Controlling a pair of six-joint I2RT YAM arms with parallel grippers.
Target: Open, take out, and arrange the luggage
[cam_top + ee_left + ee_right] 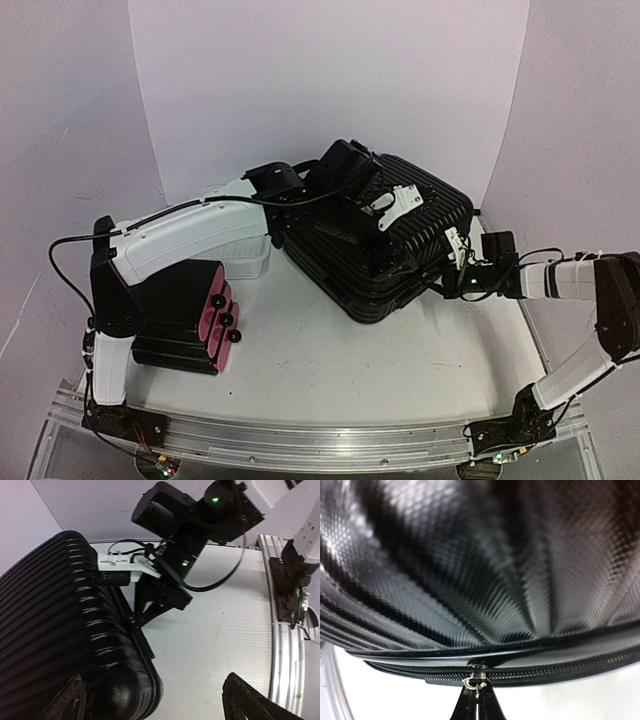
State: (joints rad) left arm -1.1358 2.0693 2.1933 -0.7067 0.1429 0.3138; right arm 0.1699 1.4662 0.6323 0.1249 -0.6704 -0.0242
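The luggage (400, 235), a big black ribbed hard-shell suitcase, lies closed at the back right of the table. My left gripper (395, 258) reaches over its top. In the left wrist view it (155, 692) stands open wide, with a rounded corner of the luggage (120, 695) beside the left finger (72, 700). My right gripper (443, 280) is at the luggage's right corner. In the right wrist view it (477, 692) is shut on the metal zipper pull (476, 681), on the zipper line below the textured shell (470, 580).
A smaller smooth black case with a pink side and black knobs (190, 315) stands at the left, under my left arm. A white perforated basket (245, 258) sits behind it. An aluminium rail (320, 440) runs along the near edge. White walls close in the back.
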